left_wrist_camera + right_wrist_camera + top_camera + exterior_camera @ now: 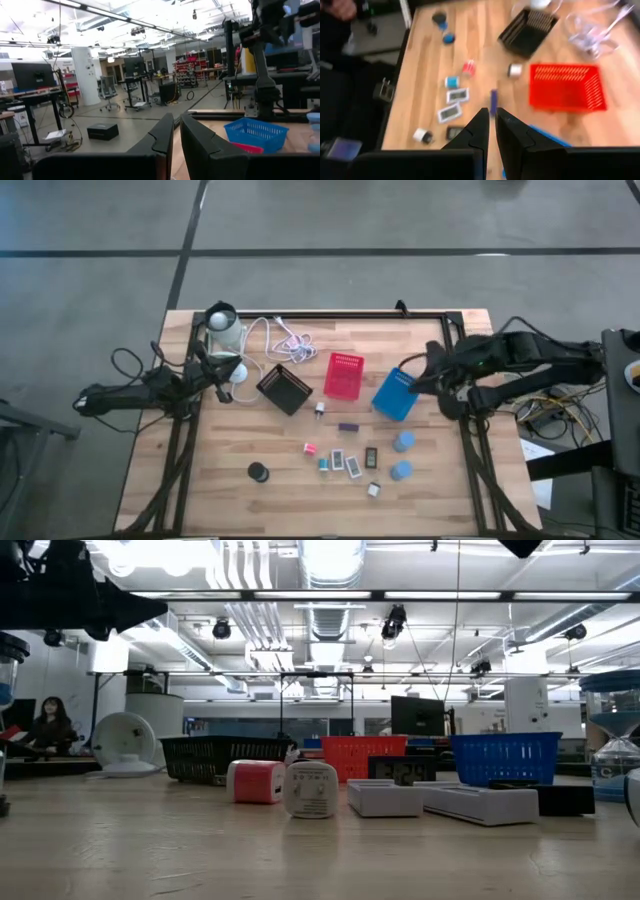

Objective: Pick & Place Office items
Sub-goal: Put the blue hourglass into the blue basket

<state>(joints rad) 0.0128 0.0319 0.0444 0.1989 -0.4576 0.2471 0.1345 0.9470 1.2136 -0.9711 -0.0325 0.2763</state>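
Two pale-blue round pieces (403,442), three bins (344,376)

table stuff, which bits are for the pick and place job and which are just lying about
For the job:
- two pale-blue round pieces
- black disc
- pink block
- purple block

Lying about:
- black bin
- red bin
- blue bin
- white lamp

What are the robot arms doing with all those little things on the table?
Nothing is being held yet. The small office items lie scattered on the wooden table, in front of the black bin, red bin and blue bin. The left gripper waits near the lamp. The right gripper, fingers nearly together, hovers by the blue bin.
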